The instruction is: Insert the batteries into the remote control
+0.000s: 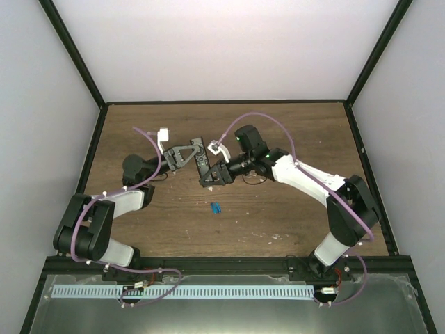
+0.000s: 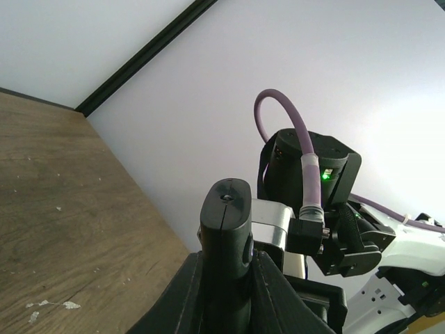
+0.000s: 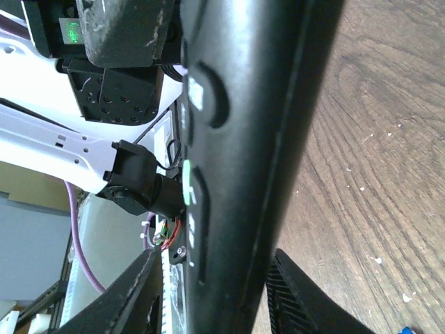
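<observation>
Remote control (image 1: pixel 201 163): gripped over the middle of the table (image 1: pixel 292 132), between the two claws. In the left wrist view its rounded end (image 2: pixel 226 209) points upward.
Left gripper (image 1: pixel 195 156): clenched on the remote control, with its fingers (image 2: pixel 182 299) pressed against both sides. The frame's lower edge cuts them off.
Right gripper (image 1: pixel 212 175): its jaws straddle the remote's near end, with fingers (image 3: pixel 128 299) on either side of the bar. A slim gap shows on one side, so they do not grip it yet.
Blue battery (image 1: pixel 216 207): lies on the table nearer the arm bases, apart from both claws. It is too small to tell whether it is one cell or two. In the right wrist view only a sliver shows at the bottom corner (image 3: pixel 411 330).
Hidden: the remote control fills the right wrist view with both ends cut off, and its battery bay cannot be made out.
Writing: the buttons (image 3: pixel 197 94) carry pale marks that are too blurred to read.
</observation>
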Tool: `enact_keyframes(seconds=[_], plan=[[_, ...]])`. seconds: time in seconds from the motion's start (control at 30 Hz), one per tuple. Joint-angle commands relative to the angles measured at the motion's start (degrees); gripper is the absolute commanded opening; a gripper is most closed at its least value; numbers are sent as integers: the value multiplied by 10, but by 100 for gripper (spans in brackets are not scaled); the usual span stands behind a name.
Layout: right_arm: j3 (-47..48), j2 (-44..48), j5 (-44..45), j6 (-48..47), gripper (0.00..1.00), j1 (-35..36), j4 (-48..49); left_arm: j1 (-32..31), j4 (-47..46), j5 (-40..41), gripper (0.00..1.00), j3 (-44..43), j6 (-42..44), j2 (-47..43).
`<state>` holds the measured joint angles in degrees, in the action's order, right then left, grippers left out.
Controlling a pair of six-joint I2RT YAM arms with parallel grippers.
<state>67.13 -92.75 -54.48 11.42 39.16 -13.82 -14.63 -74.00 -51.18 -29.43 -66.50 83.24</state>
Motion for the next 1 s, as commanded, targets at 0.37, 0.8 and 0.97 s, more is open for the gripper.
enact_keyframes(seconds=[0.37,0.8,0.97], plan=[[36,-1,-6,-12,21,2,-1,-2,-50,-11,5,0,-4,12],[46,-3,-2,-21,9,2,-9,-3,-74,-9,10,-1,-14,27],[47,-2,6,-23,7,2,-11,-3,-84,-7,19,0,-16,33]])
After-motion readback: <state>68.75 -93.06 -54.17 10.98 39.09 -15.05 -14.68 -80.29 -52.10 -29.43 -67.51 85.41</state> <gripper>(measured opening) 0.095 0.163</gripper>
